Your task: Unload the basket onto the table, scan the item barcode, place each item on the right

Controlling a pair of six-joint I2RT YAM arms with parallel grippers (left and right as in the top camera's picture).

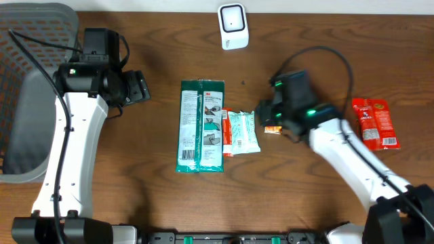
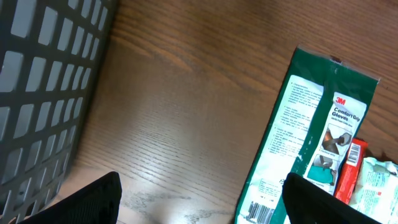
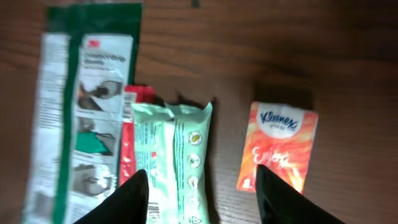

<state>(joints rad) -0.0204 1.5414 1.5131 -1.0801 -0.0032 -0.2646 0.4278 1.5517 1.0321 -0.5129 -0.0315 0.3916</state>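
The orange tissue pack [image 3: 278,146] lies flat on the brown table [image 1: 325,34], a bit right of the middle of the overhead view. Most of it hides there under the right gripper [image 3: 201,169]. In the right wrist view its long side runs up and down, leaning a little. The word "Kleenex" sits at its top end. I cannot see a barcode on it.

The right gripper's fingers are spread apart and hold nothing. The tissue pack lies just past one finger.

Left of it lies a pale green pack [image 1: 244,132], then a thin red pack [image 1: 226,132]. Then comes a long green pack [image 1: 200,125] that says "3M Comfort Grip Gloves". It has a barcode at its lower end. Its long side runs up and down too.

A white scanner [image 1: 232,26] stands at the top middle. Another red pack [image 1: 375,123] lies far right.

The left gripper [image 2: 202,180] is spread wide over bare wood and holds nothing. A grey basket [image 1: 27,41] with holes sits at the upper left. I cannot tell what is in it.
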